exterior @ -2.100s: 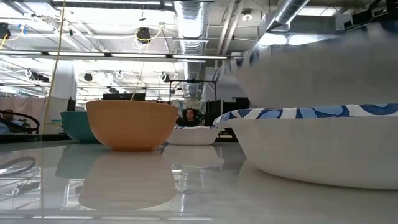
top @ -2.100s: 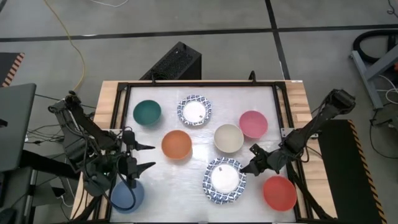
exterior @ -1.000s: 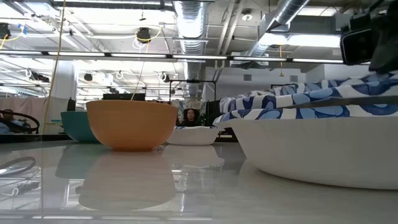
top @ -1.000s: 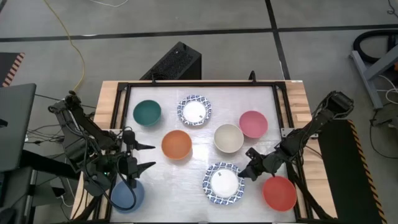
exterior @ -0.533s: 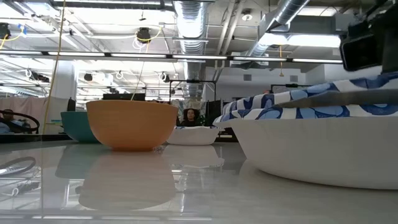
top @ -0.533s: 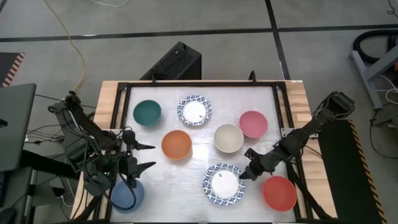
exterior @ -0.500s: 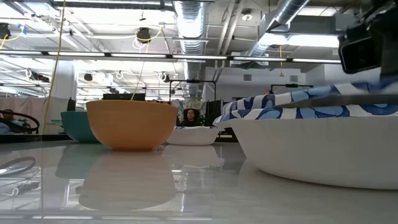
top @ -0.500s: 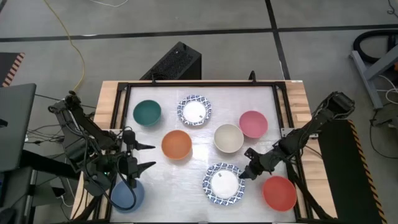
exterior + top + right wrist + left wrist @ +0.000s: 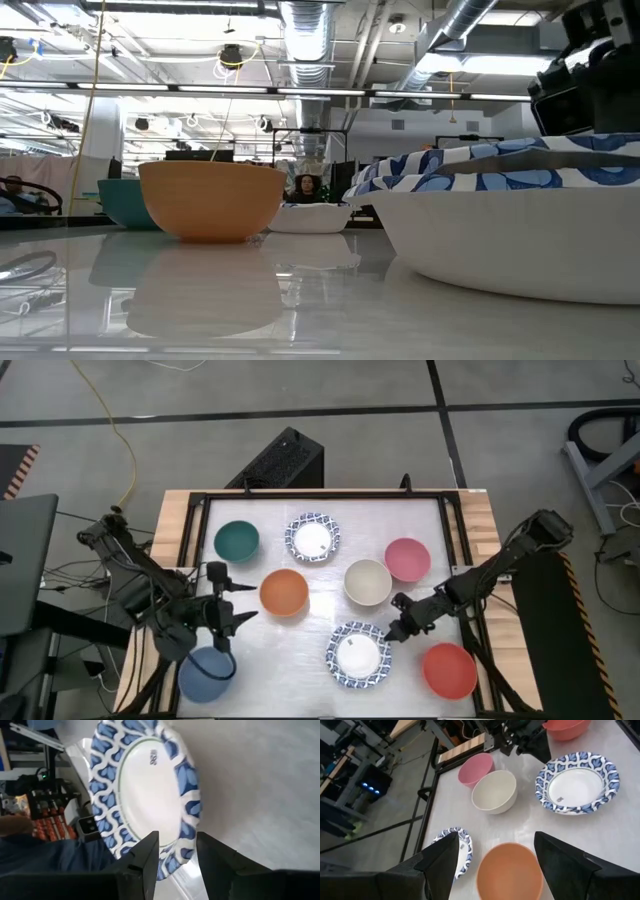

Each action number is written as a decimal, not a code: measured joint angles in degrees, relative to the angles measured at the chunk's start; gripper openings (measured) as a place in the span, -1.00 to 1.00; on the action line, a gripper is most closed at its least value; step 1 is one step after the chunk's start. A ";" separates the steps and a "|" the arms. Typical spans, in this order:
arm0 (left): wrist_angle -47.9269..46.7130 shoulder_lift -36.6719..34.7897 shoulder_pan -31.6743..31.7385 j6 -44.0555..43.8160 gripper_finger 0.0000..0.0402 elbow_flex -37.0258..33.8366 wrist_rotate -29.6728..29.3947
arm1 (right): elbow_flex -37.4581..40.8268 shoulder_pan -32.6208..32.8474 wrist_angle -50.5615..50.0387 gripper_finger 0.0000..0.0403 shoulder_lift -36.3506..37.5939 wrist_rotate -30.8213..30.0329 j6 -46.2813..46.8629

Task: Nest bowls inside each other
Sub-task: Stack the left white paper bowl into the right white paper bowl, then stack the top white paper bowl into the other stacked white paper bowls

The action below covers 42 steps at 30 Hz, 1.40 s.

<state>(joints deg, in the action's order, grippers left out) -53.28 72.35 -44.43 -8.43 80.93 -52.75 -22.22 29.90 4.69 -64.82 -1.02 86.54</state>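
A blue-patterned bowl [image 9: 450, 160] lies slightly tilted inside a second blue-patterned bowl [image 9: 358, 654], near the table's front middle. My right gripper [image 9: 177, 840] is open at their far right rim. Its fingers stand on either side of the rim edge [image 9: 186, 851], with room to spare. My left gripper [image 9: 235, 603] hangs open above the table. It is left of the orange bowl [image 9: 284, 592] and beyond the blue bowl [image 9: 205, 674]. Green [image 9: 237, 541], patterned [image 9: 312, 538], cream [image 9: 367, 582], pink [image 9: 407, 559] and red [image 9: 449, 670] bowls each stand alone on their bases.
A black frame [image 9: 320, 495] borders the white tabletop, with wooden strips outside it. The bowls stand a few fingers' widths apart across the table's middle. Bare tabletop lies along the far right and the near left of centre. A person [image 9: 303, 187] shows far behind the table.
The upper patterned bowl was raised on one side and has sunk lower into the bowl under it. My right gripper has come down a little, staying beside the red bowl. My left gripper has swung slightly toward the orange bowl.
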 joint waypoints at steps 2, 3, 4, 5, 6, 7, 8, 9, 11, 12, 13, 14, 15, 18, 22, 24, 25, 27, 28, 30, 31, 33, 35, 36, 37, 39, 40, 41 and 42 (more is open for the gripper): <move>-0.02 -0.01 0.91 -0.07 0.24 0.00 0.11 | 0.00 -0.33 -0.41 -0.24 0.00 0.00 -0.06; -0.02 -0.01 1.38 -0.04 0.24 0.00 0.09 | 0.00 -0.49 -0.52 -0.24 0.00 0.00 -0.48; -0.02 -0.01 1.77 0.04 0.24 0.00 0.11 | 0.00 -0.52 -0.64 -0.24 0.00 0.02 -0.86; -0.02 -0.01 2.15 0.23 0.24 0.00 0.11 | -0.12 -0.54 -1.10 -0.24 0.00 0.00 -0.90; -0.02 -0.01 2.61 0.25 0.24 0.00 0.11 | -0.47 -0.54 -2.11 -0.24 0.00 0.02 -0.92; -0.02 -0.01 3.13 0.24 0.24 0.00 0.11 | -0.95 -0.51 -3.42 -0.24 0.00 0.06 -0.98; -0.02 -0.01 3.76 0.25 0.24 0.00 0.11 | -1.61 -0.51 -5.16 -0.24 0.00 0.36 -1.12; -0.02 -0.01 4.54 0.24 0.24 0.00 0.19 | -2.41 -0.52 -7.26 -0.24 0.01 0.71 -1.31; 0.00 -0.01 6.64 0.18 0.24 0.00 0.82 | -4.25 -0.67 -11.97 -0.24 0.09 0.94 -1.56; -0.01 -0.01 8.10 -0.06 0.24 0.00 1.38 | -5.32 -0.82 -14.67 -0.24 0.35 0.94 -1.81; -0.02 -0.01 9.60 -0.30 0.24 0.00 1.86 | -6.42 -1.00 -17.52 -0.24 0.55 0.90 -2.36; -0.02 -0.01 11.29 -0.42 0.24 0.00 2.61 | -7.56 -1.29 -20.38 -0.24 0.81 0.53 -2.79; 0.04 -0.01 13.12 -0.42 0.24 0.00 3.52 | -8.81 -1.51 -23.46 -0.24 1.06 -0.66 -3.02; 0.45 -0.27 20.08 -0.38 0.24 0.00 7.74 | -12.91 -1.58 -32.72 -0.24 2.05 -6.01 -4.63; 0.74 -0.40 32.60 -0.29 0.24 0.00 21.38 | -18.68 -1.32 -43.32 -0.24 3.59 -13.19 -5.58; 1.30 0.08 39.04 1.99 0.24 0.00 25.51 | -21.21 -0.88 -46.51 -0.24 4.10 -16.32 -6.09; 2.03 0.48 42.02 3.63 0.24 0.00 26.67 | -22.27 -0.62 -48.10 -0.24 4.24 -17.79 -6.23; 3.68 1.14 48.15 6.47 0.24 0.00 29.96 | -23.98 -0.07 -50.71 -0.24 4.26 -19.89 -6.23; 4.56 1.69 51.01 7.76 0.24 0.00 32.25 | -24.51 0.24 -51.52 -0.24 4.26 -20.37 -6.23; 6.50 2.76 56.61 9.91 0.24 0.00 37.34 | -24.90 0.77 -52.21 -0.24 4.26 -20.64 -6.23; 7.04 3.48 59.25 10.76 0.24 0.00 39.12 | -24.90 0.99 -52.50 -0.24 4.26 -20.68 -6.21; 8.79 5.24 63.80 11.87 0.24 0.00 41.45 | -24.90 1.68 -52.77 -0.24 4.26 -21.02 -6.20; 10.51 7.53 67.66 13.10 0.24 0.00 43.42 | -24.90 2.31 -53.27 -0.24 4.07 -22.27 -6.05; 10.92 8.79 69.27 13.74 0.24 0.00 44.38 | -24.90 2.55 -53.39 -0.24 4.02 -23.09 -6.08; 11.62 10.29 70.57 14.21 0.24 0.00 45.58 | -24.90 2.83 -53.59 -0.24 4.01 -23.70 -6.08; 13.05 13.27 72.55 15.22 0.24 0.00 48.45 | -24.90 3.24 -54.10 -0.24 4.00 -24.91 -6.08; 13.37 14.99 73.22 15.80 0.24 0.00 49.49 | -24.90 3.36 -54.06 -0.24 4.00 -25.34 -6.12; 13.76 16.63 73.68 16.48 0.24 0.00 49.99 | -24.90 3.55 -54.00 -0.24 4.00 -25.98 -6.17; 14.27 18.29 74.03 17.11 0.24 0.00 49.97 | -24.90 3.78 -53.96 -0.24 3.98 -26.35 -6.29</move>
<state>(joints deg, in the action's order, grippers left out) -39.01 90.64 29.60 8.68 80.93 -2.79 -47.11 33.68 -49.28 -60.84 -27.36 80.25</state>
